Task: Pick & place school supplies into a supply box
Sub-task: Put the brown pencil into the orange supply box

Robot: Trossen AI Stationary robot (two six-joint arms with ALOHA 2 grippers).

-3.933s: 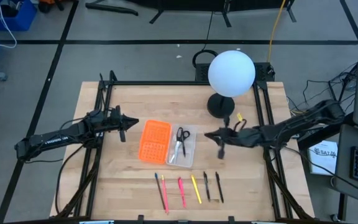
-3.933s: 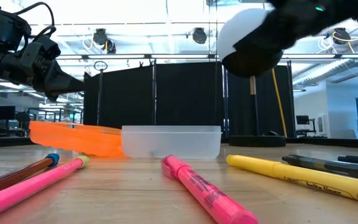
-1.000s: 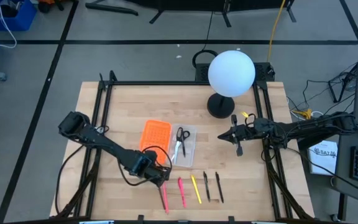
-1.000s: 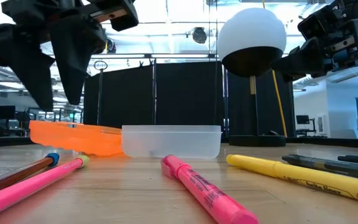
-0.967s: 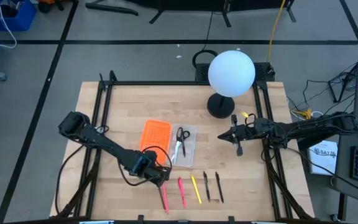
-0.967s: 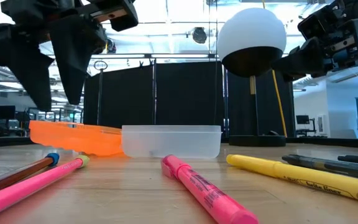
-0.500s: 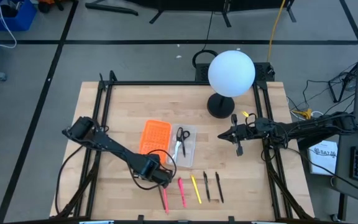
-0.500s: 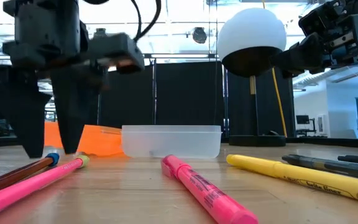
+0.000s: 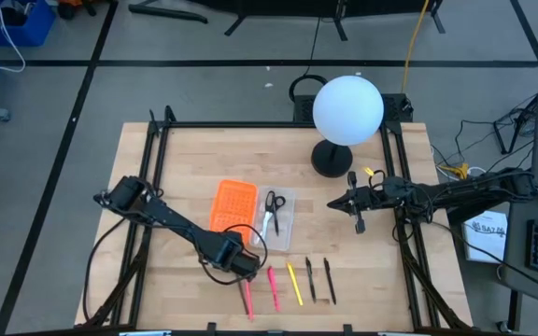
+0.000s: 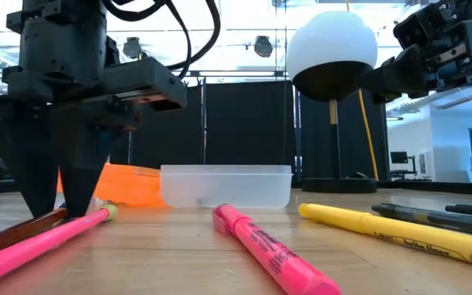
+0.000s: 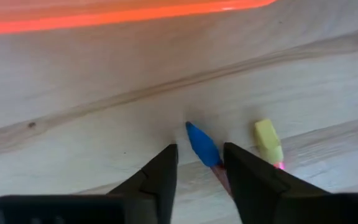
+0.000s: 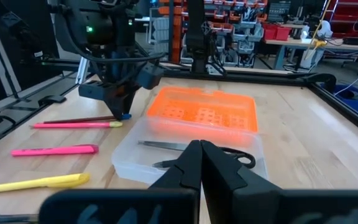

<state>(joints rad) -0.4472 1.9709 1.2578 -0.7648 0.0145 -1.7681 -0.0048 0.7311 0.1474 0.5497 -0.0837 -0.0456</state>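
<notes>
My left gripper (image 9: 241,269) points straight down at the table, open. Its fingers stand on either side of the blue-capped far end (image 11: 201,146) of a reddish-brown pencil (image 9: 246,297). Beside it lie a pink pencil (image 10: 39,238) with a yellow eraser (image 11: 267,142), a pink highlighter (image 9: 273,287), a yellow pen (image 9: 294,284) and two dark pens (image 9: 319,280). Black-handled scissors (image 9: 271,213) lie in the clear supply box (image 9: 286,233), which is joined to an orange panel (image 9: 233,210). My right gripper (image 9: 332,203) hangs level and shut over the table's right part. My left gripper comes from above with one finger on each side of the pencil's blue-capped end, fingers across the pencil. One finger (image 11: 241,171) stands right against the shaft. I cannot tell whether it touches. The pencil lies flat on the table.
A white globe lamp (image 9: 347,110) on a dark round base (image 9: 330,159) stands at the back right. Black frame rails (image 9: 152,187) run along the table's left and right sides.
My left gripper has come down and well toward the table's near edge, from beside the orange panel's left side to the table. Its fingers now stand about the pencil's blue end, closer together than half a second ago. The pens lie where they were.
</notes>
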